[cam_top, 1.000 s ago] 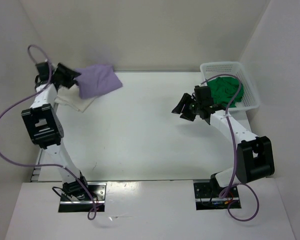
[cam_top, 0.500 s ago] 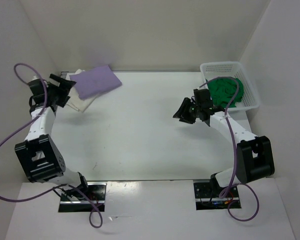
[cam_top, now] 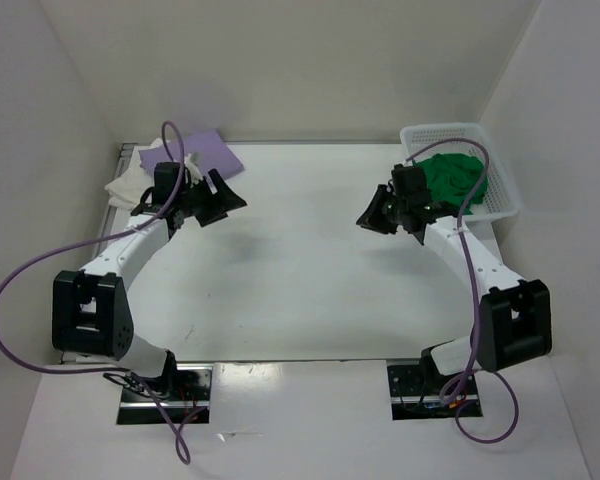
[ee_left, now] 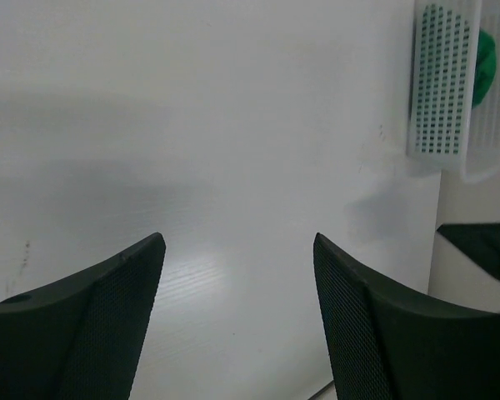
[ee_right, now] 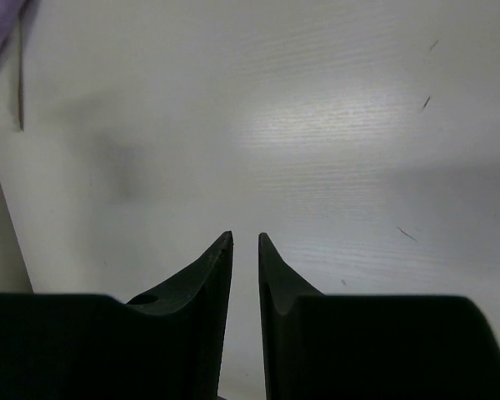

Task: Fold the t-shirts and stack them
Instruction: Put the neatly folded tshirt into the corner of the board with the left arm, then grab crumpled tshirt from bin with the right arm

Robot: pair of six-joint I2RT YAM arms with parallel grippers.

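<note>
You have a bare white table [cam_top: 300, 280] with plain white walls [cam_top: 310, 70] closing it in at the far side and on both flanks. Your left claw [cam_top: 218, 203] hangs well above the tabletop with its jaws spread wide and nothing between them. Its wrist camera looks across the empty surface toward the white basket [ee_left: 444, 83] on the opposite side. The purple t-shirt [cam_top: 218, 152] lies just behind that claw, toward the far left corner. It is folded flat, with its long axis running roughly along the far edge of the table and a little skewed. It rests on a white t-shirt [cam_top: 128, 184] that sticks out beyond it on the outer side of the claw. The arm and cable cover part of that pile, so you cannot tell how neatly the white one is folded. Your right claw [cam_top: 373, 213] has its jaws drawn almost together with only a slit between them, holding nothing, and it points across the table toward the left. The basket sits just behind it and to its outer side, with the green t-shirt [cam_top: 455, 178] bunched inside.
</note>
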